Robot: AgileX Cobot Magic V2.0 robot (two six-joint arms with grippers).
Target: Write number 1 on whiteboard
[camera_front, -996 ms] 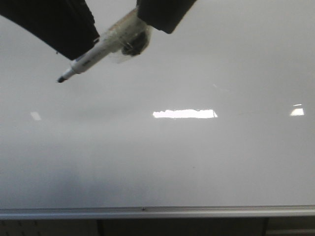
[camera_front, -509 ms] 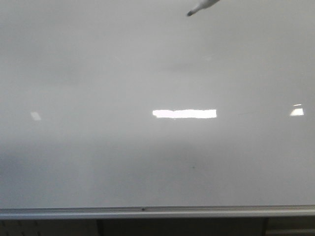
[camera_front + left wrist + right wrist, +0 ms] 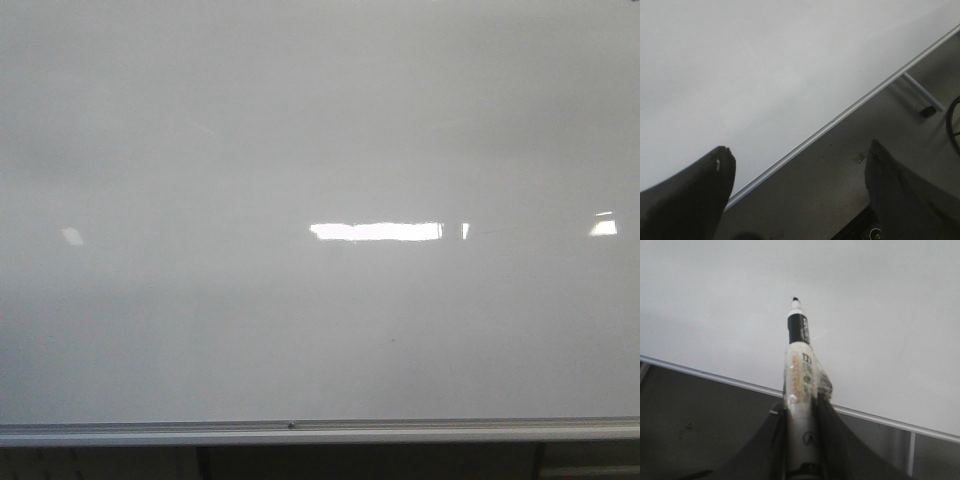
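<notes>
The whiteboard [image 3: 320, 150] fills the front view, with its silver frame [image 3: 320, 431] along the bottom. No black stroke of the number 1 shows on it in any view. Neither gripper is in the front view. In the right wrist view my right gripper [image 3: 802, 415] is shut on a black-and-white marker [image 3: 799, 355] wrapped in clear tape; its uncapped tip points at the board [image 3: 865, 315], and I cannot tell if it touches. In the left wrist view my left gripper [image 3: 800, 160] is open and empty, over the board's lower frame edge [image 3: 840, 117].
Bright rectangular light reflections [image 3: 375, 231] lie on the board. Below the frame are dark floor [image 3: 840, 190], a metal stand leg [image 3: 921, 94] and a black curved cable [image 3: 954, 125] at the edge of the left wrist view.
The right gripper with the marker has moved up and to the right, out of the front view. The dark arm at the top left has also left the view.
</notes>
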